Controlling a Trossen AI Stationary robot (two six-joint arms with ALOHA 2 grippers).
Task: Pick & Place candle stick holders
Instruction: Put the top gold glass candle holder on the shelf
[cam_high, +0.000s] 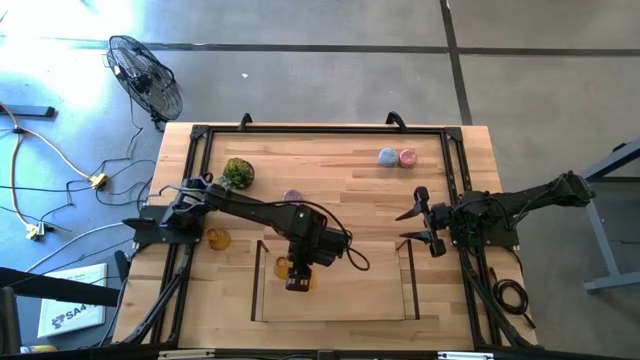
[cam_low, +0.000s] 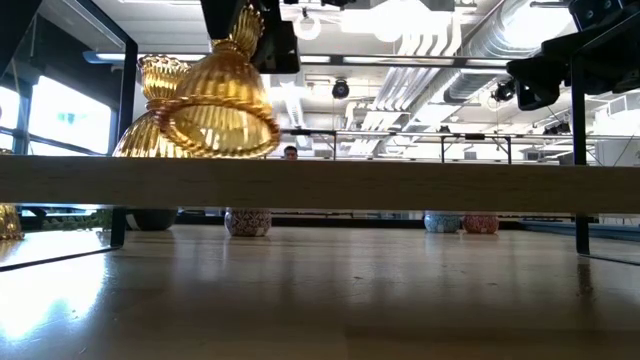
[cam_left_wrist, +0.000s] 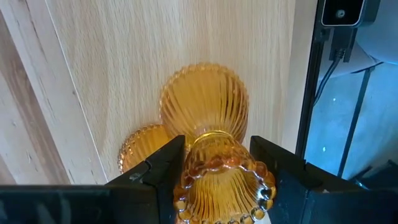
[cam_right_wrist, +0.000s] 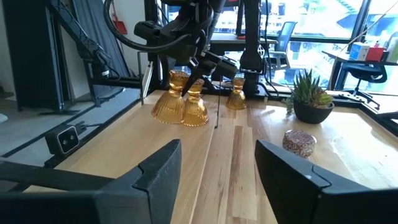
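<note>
A: So, nearest the front edge, low in the overhead frame, what is going on?

B: Above the raised wooden shelf, the left gripper (cam_high: 298, 272) has its fingers (cam_left_wrist: 163, 167) pinching an amber holder (cam_left_wrist: 219, 180) by its waist. It hangs tilted just above the shelf, right beside a second amber holder (cam_left_wrist: 205, 102) already standing there.

A: Is that one down yet?

B: I judge not; the table-level frame shows it off the surface and leaning.

A: And left of the shelf?

B: A third amber holder (cam_high: 217, 239) waits on the bench (cam_high: 350, 175), left of centre.

A: Farther back?

B: A purple holder (cam_high: 292, 196) sits mid-frame beside the left arm, and the leafy plant ball (cam_high: 237, 173) is up and left of it. At the upper right, a pale blue holder (cam_high: 387, 157) and a pink holder (cam_high: 407, 157) stand touching or nearly so.

A: The other arm?

B: The right gripper (cam_high: 422, 222) hovers right of the shelf, fingers spread and empty.

A: Progress, then?

B: By my reading, one placed, one about to be, four left out on the bench.
</note>
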